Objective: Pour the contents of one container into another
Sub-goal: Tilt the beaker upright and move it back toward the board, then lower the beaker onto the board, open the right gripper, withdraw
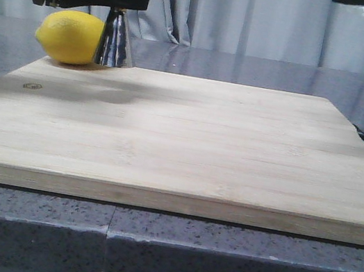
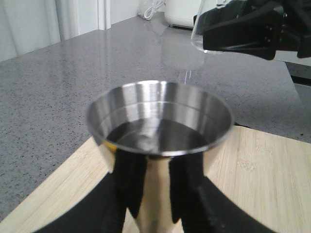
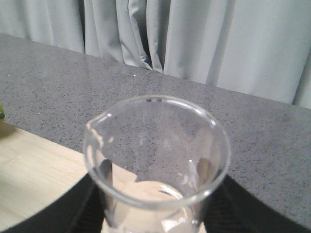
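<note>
Pale grey curtains (image 1: 259, 16) hang in folds behind a speckled grey stone table (image 1: 264, 71); soft light reflects off its polished top.

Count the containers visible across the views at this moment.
2. The steel jigger is gripped by the left gripper over the cutting board's far-left corner beside the lemon. The glass beaker is held in the right gripper.

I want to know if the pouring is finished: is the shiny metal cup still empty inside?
Yes, the left wrist view shows only bare steel at the bottom of the steel jigger.
</note>
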### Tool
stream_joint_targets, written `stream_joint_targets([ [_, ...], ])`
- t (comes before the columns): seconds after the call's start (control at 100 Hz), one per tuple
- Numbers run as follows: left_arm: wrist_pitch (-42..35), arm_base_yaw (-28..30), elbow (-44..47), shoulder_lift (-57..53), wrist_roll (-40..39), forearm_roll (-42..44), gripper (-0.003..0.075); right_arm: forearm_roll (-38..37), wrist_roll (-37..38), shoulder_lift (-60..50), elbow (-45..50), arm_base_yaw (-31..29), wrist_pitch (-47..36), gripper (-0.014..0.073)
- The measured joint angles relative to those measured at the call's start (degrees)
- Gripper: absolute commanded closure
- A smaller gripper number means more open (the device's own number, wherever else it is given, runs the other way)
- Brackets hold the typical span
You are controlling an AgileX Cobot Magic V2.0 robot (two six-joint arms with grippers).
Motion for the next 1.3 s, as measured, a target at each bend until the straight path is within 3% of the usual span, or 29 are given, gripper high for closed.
stream_joint_targets([
  [0.57,0.00,0.00,0.00,0.00,0.00,0.00,0.0535,0.05,0.12,16.25,1.28,0.00,-16.68,0.0297],
  [1.3,0.00,0.00,0.00,0.00,0.00,0.00,0.0535,0.19,0.24,24.10,1.28,0.00,-19.94,0.0293],
])
